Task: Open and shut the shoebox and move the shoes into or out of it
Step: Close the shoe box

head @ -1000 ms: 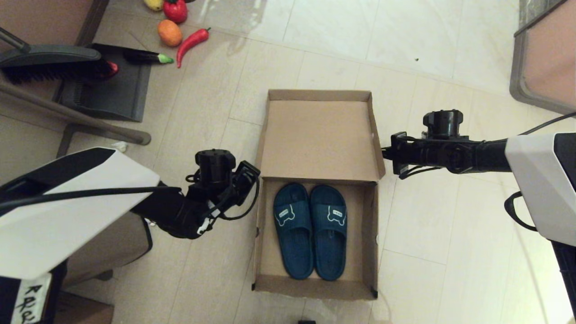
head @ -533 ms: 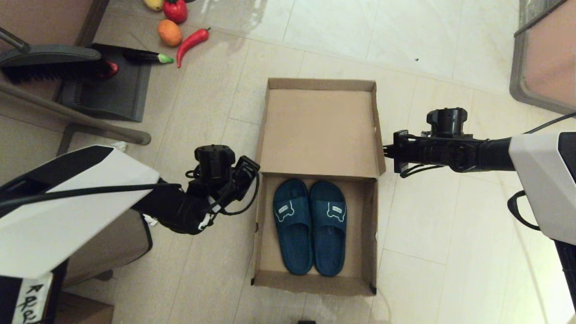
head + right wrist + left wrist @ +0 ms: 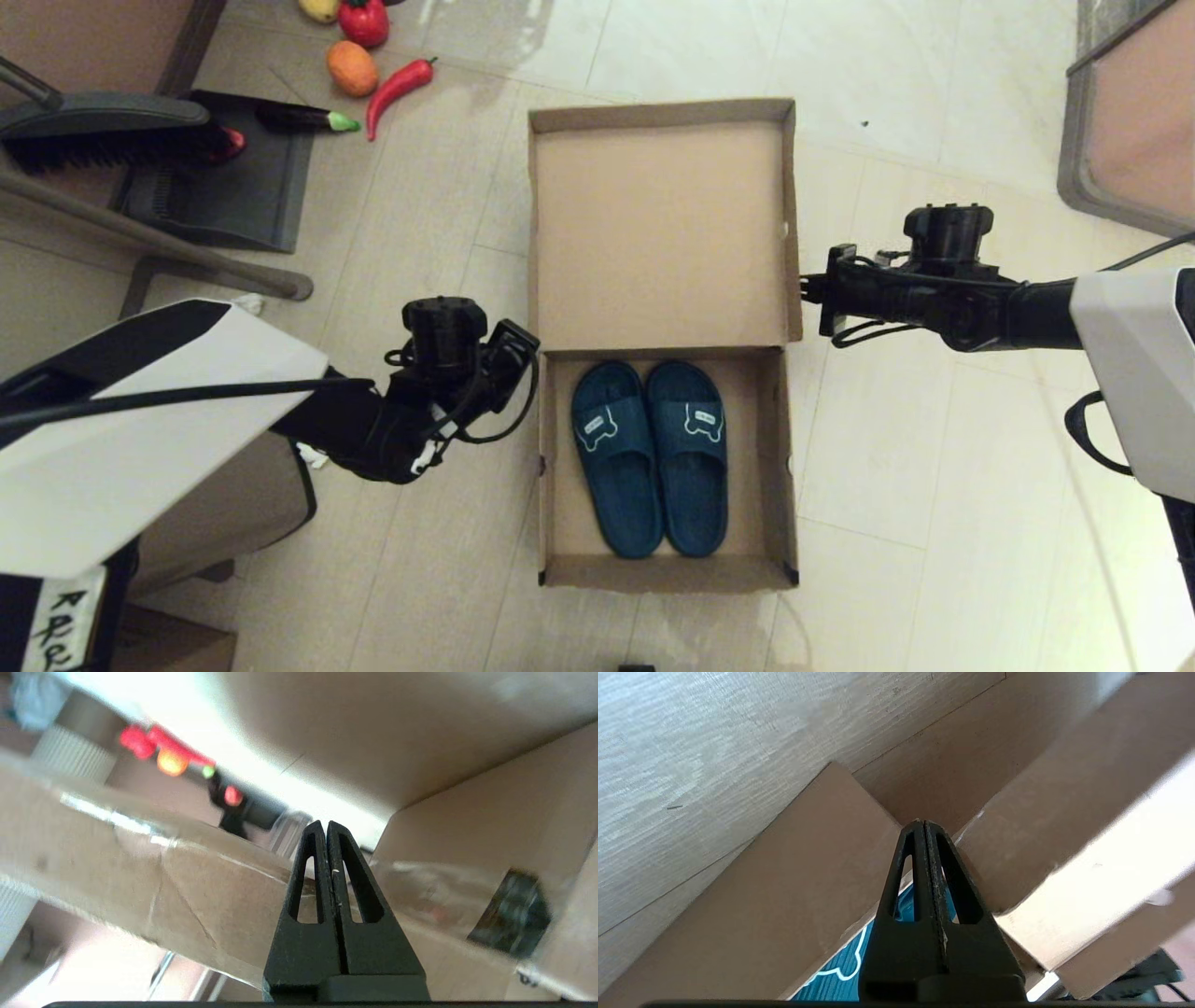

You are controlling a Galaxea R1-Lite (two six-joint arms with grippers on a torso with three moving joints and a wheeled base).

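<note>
The brown cardboard shoebox (image 3: 775, 467) stands open on the tiled floor in the middle of the head view. Its lid (image 3: 658, 233) is swung back toward the far side, inside face up. The two dark teal shoes (image 3: 651, 457) lie side by side in the base, toes toward the hinge. My left gripper (image 3: 523, 359) is shut and empty, just outside the box's left wall near the hinge. The left wrist view shows the fingertips (image 3: 923, 823) at the cardboard (image 3: 784, 905), with a shoe (image 3: 840, 970) below. My right gripper (image 3: 805, 303) is shut and empty at the lid's right edge (image 3: 140, 891).
Toy vegetables (image 3: 373, 65) lie on the floor at the far left, beside a black dustpan (image 3: 233, 187) and brush (image 3: 103, 131). A taupe bin (image 3: 224, 504) sits under my left arm. A piece of furniture (image 3: 1130, 121) stands at the far right. Bare tiles surround the box.
The lid has risen at its far edge and now shows its full inside face. The box shifted slightly to the right. My right gripper rose a little toward the far side; the left barely moved.
</note>
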